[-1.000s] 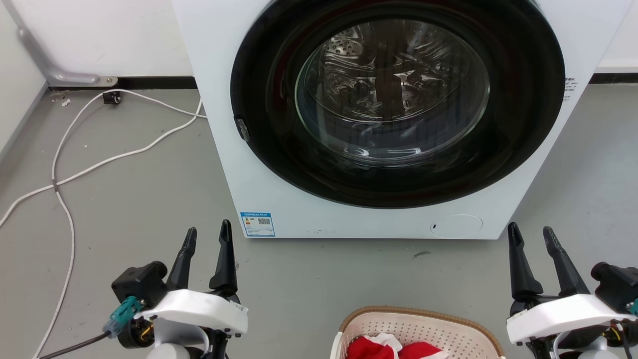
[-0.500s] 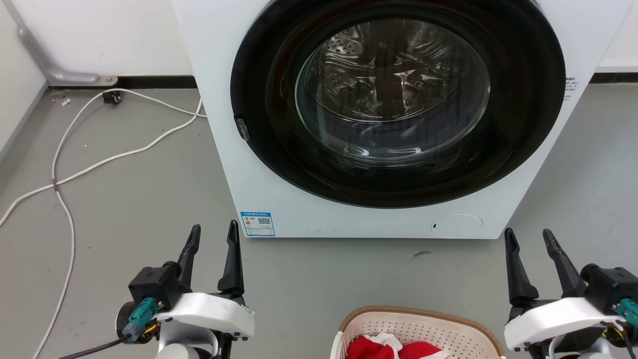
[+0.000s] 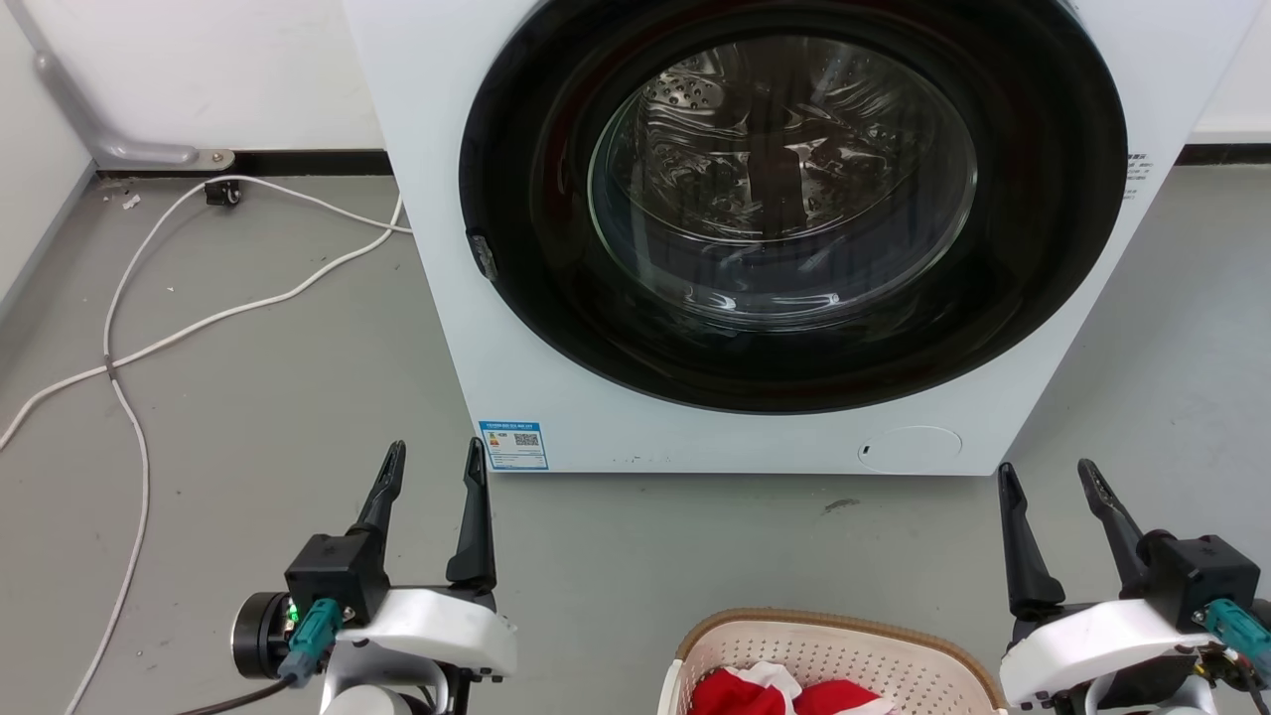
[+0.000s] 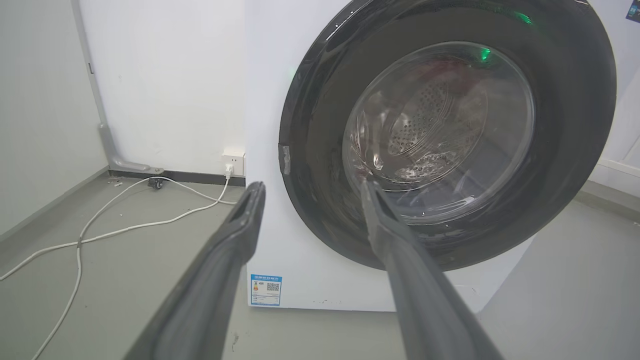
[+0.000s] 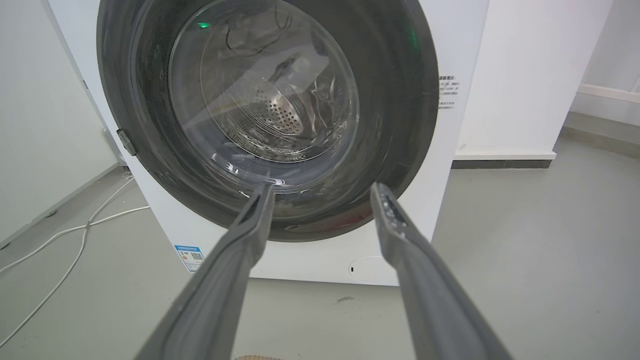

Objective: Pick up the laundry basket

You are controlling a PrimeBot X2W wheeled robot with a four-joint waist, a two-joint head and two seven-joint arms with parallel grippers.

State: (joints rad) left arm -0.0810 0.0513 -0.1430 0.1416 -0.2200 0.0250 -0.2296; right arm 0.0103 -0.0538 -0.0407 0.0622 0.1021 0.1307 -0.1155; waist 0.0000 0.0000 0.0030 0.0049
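Note:
The laundry basket, cream-white with perforated walls and a brown rim, sits on the floor at the bottom edge of the head view, with red and white clothes inside. A sliver of its brown rim shows at the bottom of the right wrist view. My left gripper stands open to the basket's left, fingers pointing toward the washer. On the basket's right my right gripper is open as well. Both hold nothing. In the wrist views each gripper, left and right, points at the washer door.
A white front-loading washer with a shut dark round door stands straight ahead on the grey floor. White cables trail across the floor at the left, running to a wall socket. A white wall closes the left side.
Both grippers have rolled about their wrists and drifted slightly inward toward the basket. The basket and washer have stayed put.

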